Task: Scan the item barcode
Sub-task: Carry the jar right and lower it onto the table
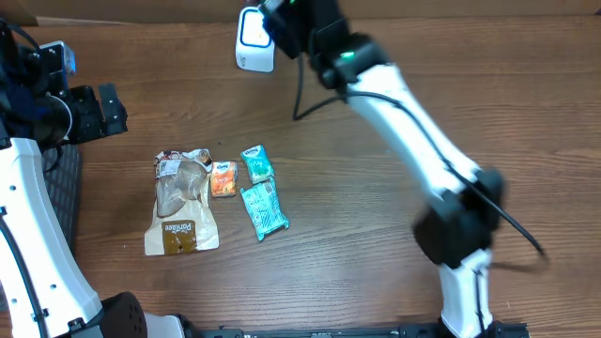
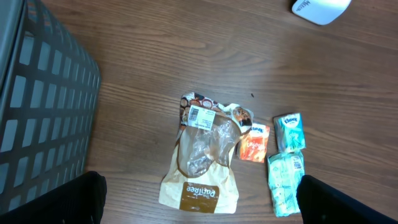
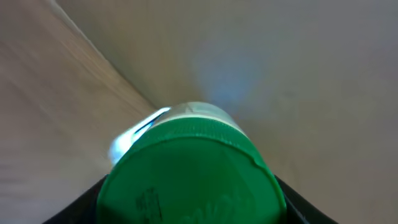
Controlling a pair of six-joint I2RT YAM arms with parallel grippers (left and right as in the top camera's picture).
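**A:** Right gripper point(image 1: 280, 26): what does it hold, and where?

**B:** It is half-closed around a green-lidded container point(image 3: 189, 174), held just in front of the white barcode scanner point(image 1: 252, 39), which glows blue. It is moving quickly away from the scanner. Next, the container likely needs carrying off to the right and releasing.

**A:** Left gripper point(image 1: 97, 111)?

**B:** Wide open and empty, well left of the scanner.

**A:** Any writing?

**B:** The lid's embossing is unreadable. Below the scanner, a brown snack bag point(image 1: 181, 208) reads roughly "Purfilee".

Green-lidded container point(image 3: 189, 171) held lid toward the right wrist camera; white scanner point(image 1: 254, 39) glowing blue just beyond.
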